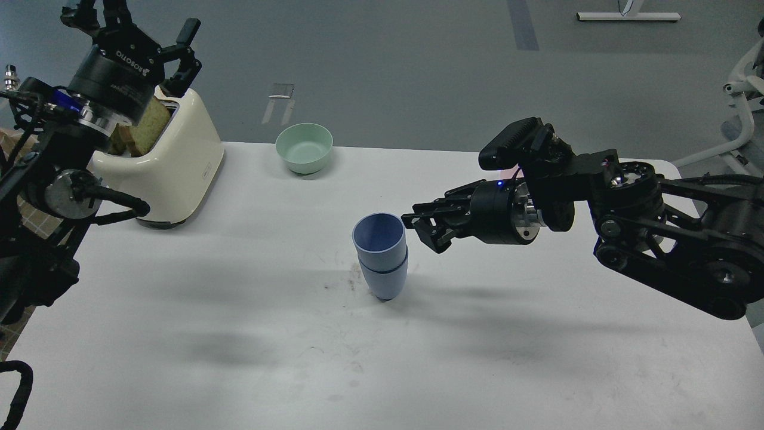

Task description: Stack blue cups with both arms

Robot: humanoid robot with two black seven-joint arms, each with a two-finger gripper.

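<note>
Two periwinkle-blue cups stand nested in the middle of the white table (pixel 239 334). The upper cup (pixel 380 239) sits upright inside the lower cup (pixel 385 279). My right gripper (pixel 421 227) is just right of the upper cup's rim, open, with its fingers apart and off the cup. My left gripper (pixel 140 27), lettered ROBOTIQ, is raised at the far left above the toaster, its fingers spread and holding nothing.
A cream toaster (pixel 173 161) with bread slices (pixel 140 128) stands at the back left. A mint-green bowl (pixel 304 147) sits at the table's back edge. My right arm (pixel 656 239) spans the table's right side. A pink thing is mostly hidden behind it.
</note>
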